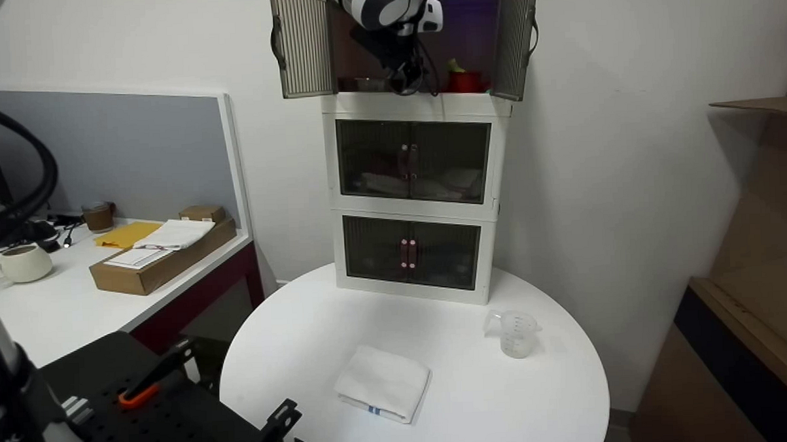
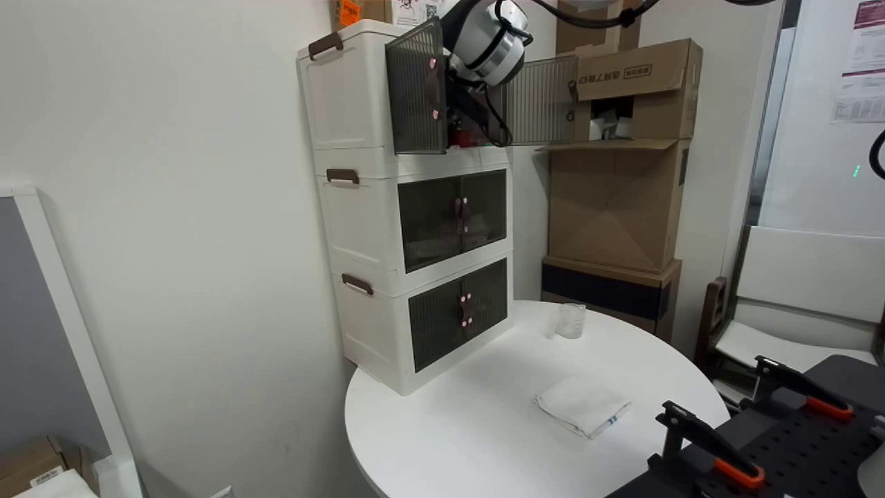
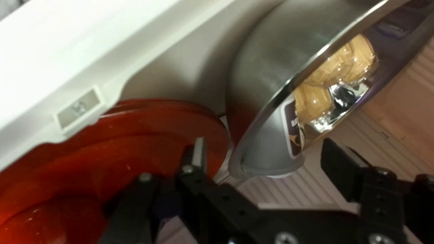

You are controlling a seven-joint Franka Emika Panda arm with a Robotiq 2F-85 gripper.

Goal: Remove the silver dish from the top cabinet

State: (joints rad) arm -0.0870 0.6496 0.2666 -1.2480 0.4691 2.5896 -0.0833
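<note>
Round white table (image 1: 524,413): in an exterior view, bears a folded white cloth (image 1: 383,383) and clear plastic measuring cup (image 1: 518,334).
White top cabinet (image 2: 349,90): in an exterior view, grey ribbed doors (image 2: 417,90) open, white robot arm (image 2: 487,45) between them.
Silver metal bowl (image 3: 271,51): in the wrist view, inside the top cabinet, beside a glossy red pot (image 3: 145,132).
Black gripper (image 3: 266,156): jaws unclenched, spread apart, bowl rim showing between.

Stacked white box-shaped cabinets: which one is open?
The top white cabinet: both its ribbed grey doors are swung outward, while the white middle cabinet and white bottom cabinet have theirs shut.
</note>
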